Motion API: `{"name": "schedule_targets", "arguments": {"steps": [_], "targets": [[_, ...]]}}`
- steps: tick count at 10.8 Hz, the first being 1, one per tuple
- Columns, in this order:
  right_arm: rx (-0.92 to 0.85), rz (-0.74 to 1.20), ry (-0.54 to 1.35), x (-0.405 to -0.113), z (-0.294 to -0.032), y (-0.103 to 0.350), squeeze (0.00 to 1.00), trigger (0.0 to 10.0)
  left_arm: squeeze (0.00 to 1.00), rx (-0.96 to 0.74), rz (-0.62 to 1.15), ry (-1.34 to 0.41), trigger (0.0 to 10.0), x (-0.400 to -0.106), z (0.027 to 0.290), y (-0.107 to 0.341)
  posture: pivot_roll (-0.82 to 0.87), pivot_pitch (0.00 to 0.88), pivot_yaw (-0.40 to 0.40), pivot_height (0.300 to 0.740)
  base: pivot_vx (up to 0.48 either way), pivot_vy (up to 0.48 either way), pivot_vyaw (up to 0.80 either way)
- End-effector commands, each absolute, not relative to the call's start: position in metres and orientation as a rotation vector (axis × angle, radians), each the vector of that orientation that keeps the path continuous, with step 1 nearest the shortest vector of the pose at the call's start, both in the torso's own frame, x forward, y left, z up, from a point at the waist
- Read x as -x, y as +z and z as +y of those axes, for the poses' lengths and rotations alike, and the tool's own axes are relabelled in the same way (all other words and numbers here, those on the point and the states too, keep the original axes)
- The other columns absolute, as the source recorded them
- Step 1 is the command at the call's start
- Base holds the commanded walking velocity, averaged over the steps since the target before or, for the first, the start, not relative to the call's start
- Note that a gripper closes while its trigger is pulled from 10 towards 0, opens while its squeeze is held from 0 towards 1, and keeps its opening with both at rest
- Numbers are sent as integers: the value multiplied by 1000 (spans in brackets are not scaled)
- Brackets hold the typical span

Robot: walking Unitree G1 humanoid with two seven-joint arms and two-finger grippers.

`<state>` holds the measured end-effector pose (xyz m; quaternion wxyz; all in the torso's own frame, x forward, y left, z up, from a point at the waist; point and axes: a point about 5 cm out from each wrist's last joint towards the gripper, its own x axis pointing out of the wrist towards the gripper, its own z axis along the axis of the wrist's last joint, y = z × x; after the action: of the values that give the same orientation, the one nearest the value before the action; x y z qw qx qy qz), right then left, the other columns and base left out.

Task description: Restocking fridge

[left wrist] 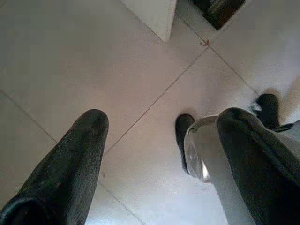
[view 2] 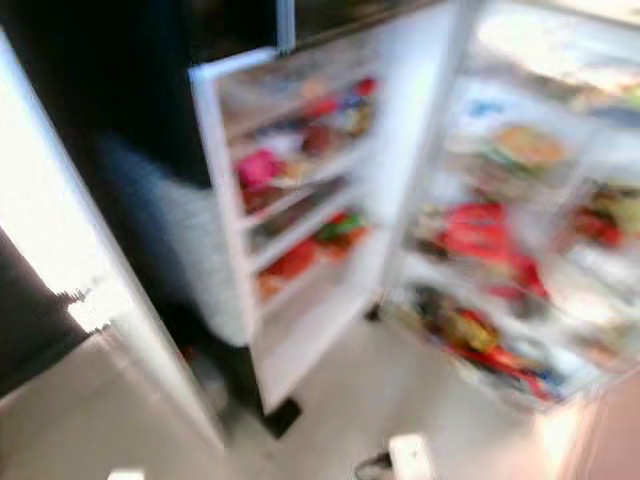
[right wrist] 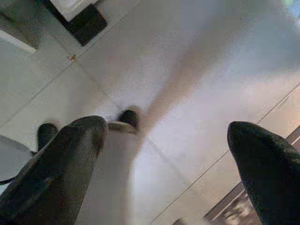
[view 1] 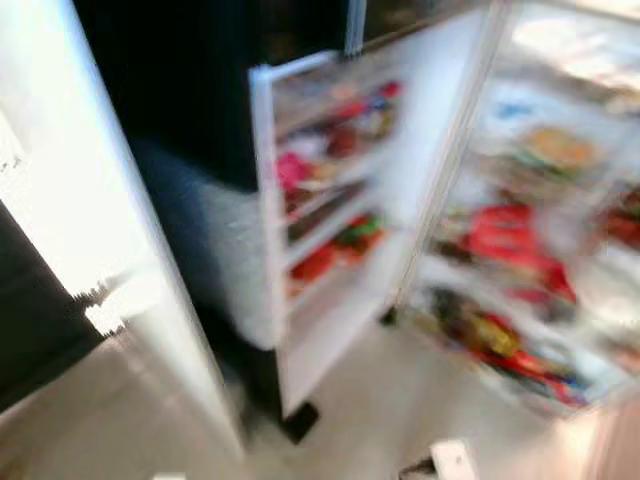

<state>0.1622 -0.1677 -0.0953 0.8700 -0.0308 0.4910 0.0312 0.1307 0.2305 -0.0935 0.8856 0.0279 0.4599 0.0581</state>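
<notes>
While hanging over floor tiles (left wrist: 70, 56), left pincer (left wrist: 161, 140) and right pincer (right wrist: 164, 150) wide apart, empty.

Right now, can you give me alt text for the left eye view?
Blurred view of an open fridge: its door swung wide with shelves of colourful packages, and packed interior shelves to the right. Pale tiled floor lies below.
</notes>
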Motion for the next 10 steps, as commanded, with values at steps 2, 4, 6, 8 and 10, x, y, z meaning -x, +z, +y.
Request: {"name": "schedule_targets", "arguments": {"steps": [2, 4, 6, 8, 10], "targets": [[73, 1034, 49, -160, -174, -96, 0, 10000, 0, -75, 976, 101, 10000, -128, 230, -95, 12, 63, 8, 740, 0, 0, -788], [71, 1034, 50, -161, -174, -95, 0, 10000, 0, -76, 979, 103, 10000, -128, 231, -95, 6, 69, 9, 740, 0, 0, -675], [69, 1020, 45, -162, -174, -95, 0, 10000, 0, -81, 979, 96, 10000, -129, 230, -94, 3, 70, 11, 740, 0, 0, 0], [62, 1010, 23, -163, -174, -94, 0, 10000, 0, -88, 977, 89, 10000, -131, 231, -94, -2, 71, 12, 740, 0, 0, 0], [24, 990, -48, -162, -175, -94, 0, 10000, 0, -98, 980, 80, 10000, -131, 232, -94, -26, 80, 23, 740, 0, 0, 0]]}}
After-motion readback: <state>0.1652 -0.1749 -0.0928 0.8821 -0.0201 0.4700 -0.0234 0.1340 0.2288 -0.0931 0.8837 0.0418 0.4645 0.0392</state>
